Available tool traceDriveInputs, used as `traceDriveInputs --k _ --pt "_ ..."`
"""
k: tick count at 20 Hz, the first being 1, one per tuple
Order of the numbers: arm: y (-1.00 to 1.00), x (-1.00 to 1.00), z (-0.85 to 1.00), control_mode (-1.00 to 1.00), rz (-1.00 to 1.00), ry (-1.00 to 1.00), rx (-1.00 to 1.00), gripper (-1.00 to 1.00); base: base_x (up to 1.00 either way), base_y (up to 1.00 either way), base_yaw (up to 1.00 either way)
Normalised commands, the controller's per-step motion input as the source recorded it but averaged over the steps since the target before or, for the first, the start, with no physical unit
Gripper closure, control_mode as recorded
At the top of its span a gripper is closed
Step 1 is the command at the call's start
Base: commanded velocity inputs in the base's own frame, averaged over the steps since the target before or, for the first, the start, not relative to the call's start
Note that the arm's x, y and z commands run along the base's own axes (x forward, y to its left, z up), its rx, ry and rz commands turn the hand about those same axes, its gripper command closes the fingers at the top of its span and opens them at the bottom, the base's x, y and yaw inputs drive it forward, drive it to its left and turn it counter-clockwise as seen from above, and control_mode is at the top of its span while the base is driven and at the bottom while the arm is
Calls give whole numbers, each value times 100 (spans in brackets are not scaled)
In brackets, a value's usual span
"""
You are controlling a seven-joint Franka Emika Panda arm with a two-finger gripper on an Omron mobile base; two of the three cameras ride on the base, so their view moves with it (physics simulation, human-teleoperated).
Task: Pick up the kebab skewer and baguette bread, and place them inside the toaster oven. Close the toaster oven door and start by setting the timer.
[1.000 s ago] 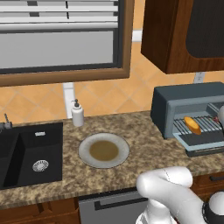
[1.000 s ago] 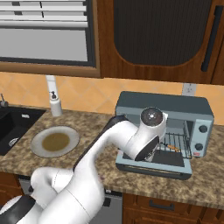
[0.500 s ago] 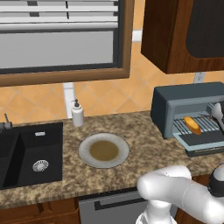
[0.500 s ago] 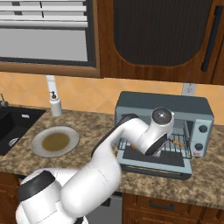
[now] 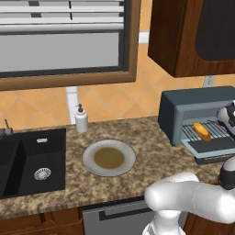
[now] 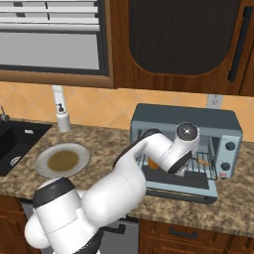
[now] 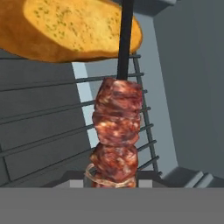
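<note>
**Pincer inside oven mouth, skewer at its tips**

Pincer (image 7: 113,183) in the hand view: the tips are mostly hidden behind the lowest meat chunk of the kebab skewer (image 7: 116,131), which rises straight out from between them. It looks gripped, jaws narrow, but I cannot tell for sure whether they are clamped. Skewer's long axis runs crosswise to the pincer's own axis, bare dark stick end pointing away toward the baguette bread (image 7: 74,28). Baguette lies crosswise to the skewer at the top of this view, long axis roughly at right angles, stick tip passing in front of it. Wire rack (image 7: 48,131) sits behind and under both; whether the meat touches the bars is unclear.

Left base view: toaster oven (image 5: 195,108) at the worktop's (image 5: 151,151) right end, toaster oven door (image 5: 213,149) dropped open. Baguette (image 5: 202,131) rests on the rack, long axis slanting front to back. Arm comes in at the right edge of the frame. Empty plate (image 5: 109,158) well apart to the left.

Right base view: wrist blocks the oven opening; a small orange bit (image 6: 203,161) on the rack right of the wrist is likely the skewer, too small to confirm. Baguette (image 6: 153,163) peeks out left of the wrist.

Judgement: both items are in the oven; coming move is release and straight pull-back along the pincer's axis.
</note>
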Motion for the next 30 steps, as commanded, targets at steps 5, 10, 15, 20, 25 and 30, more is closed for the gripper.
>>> traceDriveInputs --k 5,10,15,20,25,30 --pt "-4 17 -25 -100 0 0 0 100 0 0 0" --pt "-9 16 -19 -100 0 0 0 100 0 0 0" --pt "-17 9 -7 -100 0 0 0 -100 0 0 0" --pt "-18 3 0 -100 0 0 0 -100 0 0 0" --pt "-7 0 0 -100 0 -1 0 -100 0 0 0" --pt "-8 -5 33 -100 0 0 0 -100 0 0 0"
